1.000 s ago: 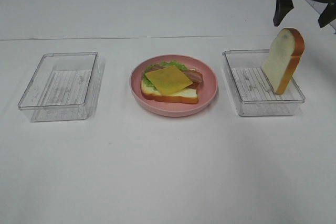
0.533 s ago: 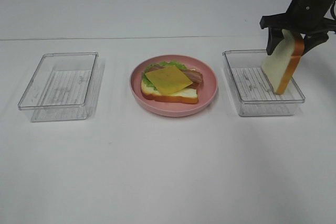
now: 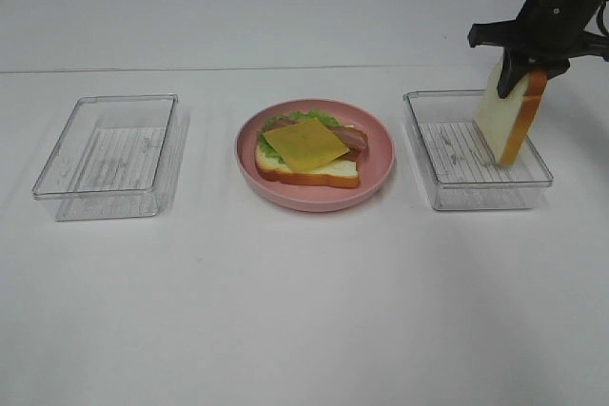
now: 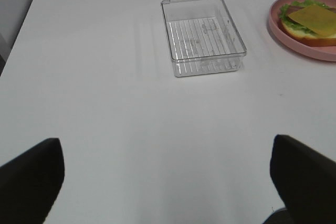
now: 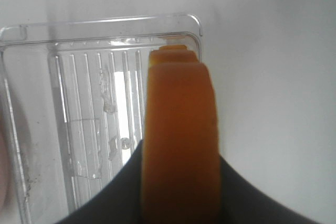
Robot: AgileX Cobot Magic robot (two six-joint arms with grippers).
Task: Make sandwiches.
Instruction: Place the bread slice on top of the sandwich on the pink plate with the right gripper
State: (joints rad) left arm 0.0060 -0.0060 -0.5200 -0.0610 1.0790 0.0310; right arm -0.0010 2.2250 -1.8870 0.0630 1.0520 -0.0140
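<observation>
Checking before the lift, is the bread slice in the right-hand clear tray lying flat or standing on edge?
On edge: the bread slice stands tilted in the clear tray, right gripper jaws on its top crust.

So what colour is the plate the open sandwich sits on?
Pink. The plate shows best in the exterior high view, holding the open sandwich.

A plate (image 3: 379, 176) sits mid-table between two trays, the open sandwich (image 3: 308, 152) on it. The left tray (image 3: 107, 156) lies well off to its left. In the right tray (image 3: 473, 152) a bread slice (image 3: 509, 113) stands on edge (leaning at the far-right corner), my right gripper (image 3: 526, 62) pinching its top.
</observation>
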